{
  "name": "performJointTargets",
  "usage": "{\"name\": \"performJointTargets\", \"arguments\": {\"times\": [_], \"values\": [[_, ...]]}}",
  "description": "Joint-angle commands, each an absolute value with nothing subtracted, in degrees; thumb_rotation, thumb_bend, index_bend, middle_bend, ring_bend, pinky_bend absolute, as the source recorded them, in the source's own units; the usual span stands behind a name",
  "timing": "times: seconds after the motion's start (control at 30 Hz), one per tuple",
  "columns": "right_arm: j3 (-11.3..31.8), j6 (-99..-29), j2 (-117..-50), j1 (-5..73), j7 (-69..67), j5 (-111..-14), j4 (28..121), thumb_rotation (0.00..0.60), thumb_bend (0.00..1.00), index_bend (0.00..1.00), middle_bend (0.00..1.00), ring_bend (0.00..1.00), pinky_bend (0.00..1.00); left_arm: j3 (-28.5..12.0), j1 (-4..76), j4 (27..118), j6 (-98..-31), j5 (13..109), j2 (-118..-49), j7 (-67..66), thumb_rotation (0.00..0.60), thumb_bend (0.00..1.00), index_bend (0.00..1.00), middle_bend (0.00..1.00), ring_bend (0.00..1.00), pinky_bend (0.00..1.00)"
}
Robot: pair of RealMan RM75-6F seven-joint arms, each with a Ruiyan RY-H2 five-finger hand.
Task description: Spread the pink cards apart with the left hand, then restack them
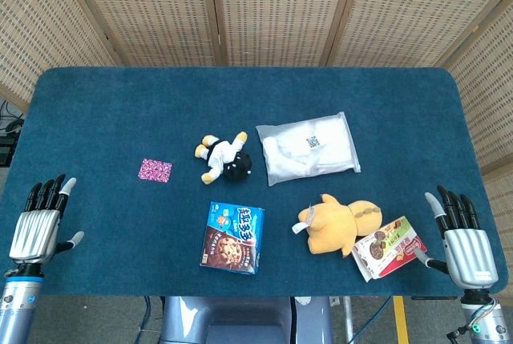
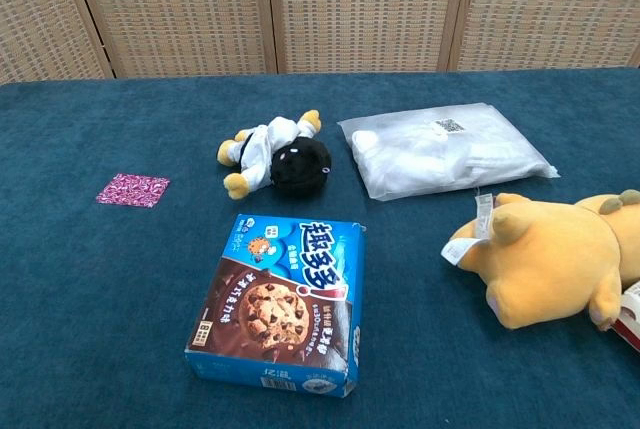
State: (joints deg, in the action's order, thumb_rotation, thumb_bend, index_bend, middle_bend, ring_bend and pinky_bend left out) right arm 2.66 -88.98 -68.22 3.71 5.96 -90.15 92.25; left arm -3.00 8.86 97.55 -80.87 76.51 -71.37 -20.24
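Left robot hand [image 1: 36, 224] at the near left corner of the blue cloth-covered desk [image 1: 120, 103], fingers spread and pointing away, holding nothing. Right robot hand [image 1: 463, 238] at the near right corner, likewise spread and empty. Neither seen in the chest view.

Nearest the front edge, centre: blue rectangular cardboard box of chocolate-chip cookies [image 1: 232, 237], lying flat. To its right, yellow-orange plush animal [image 1: 340, 224] on its side, touching a red and white snack packet [image 1: 390, 247] just beside the right robot hand.

Further back, left of centre: small stack of pink patterned cards [image 1: 155, 170], lying flat as one neat pile, well apart from the left robot hand and clear of other items. Same stack in the chest view [image 2: 133, 190].

Right of the cards: small plush doll with black head, white outfit and yellow limbs [image 1: 224, 157], lying down. Beyond and right: white translucent plastic bag with a printed label [image 1: 309, 148], flat.

Behind the desk: woven rattan folding screen [image 1: 264, 7].
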Motion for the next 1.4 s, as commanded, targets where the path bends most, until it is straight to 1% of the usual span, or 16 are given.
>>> {"name": "performJointTargets", "arguments": {"times": [0.03,0.63,1.03,1.4], "values": [[2.6,-88.9,-68.1,3.7,6.0,-90.1,92.4,0.6,0.03,0.0,0.0,0.0,0.0,-3.0,8.9,97.6,-80.8,76.5,-71.3,-20.2,0.6,0.21,0.0,0.0,0.0,0.0],[2.3,-87.9,-67.8,3.8,5.9,-90.2,93.0,0.6,0.03,0.0,0.0,0.0,0.0,-2.5,9.0,98.2,-80.1,76.5,-71.5,-21.2,0.6,0.21,0.0,0.0,0.0,0.0],[2.3,-87.4,-67.7,3.8,5.8,-90.0,93.1,0.6,0.03,0.0,0.0,0.0,0.0,-2.5,9.8,98.8,-78.4,75.1,-71.8,-22.9,0.6,0.21,0.0,0.0,0.0,0.0],[2.1,-86.8,-67.6,4.0,5.3,-90.0,93.3,0.6,0.03,0.0,0.0,0.0,0.0,-4.5,14.6,102.2,-71.8,69.9,-69.4,-29.6,0.6,0.24,0.0,0.0,0.0,0.0]]}}
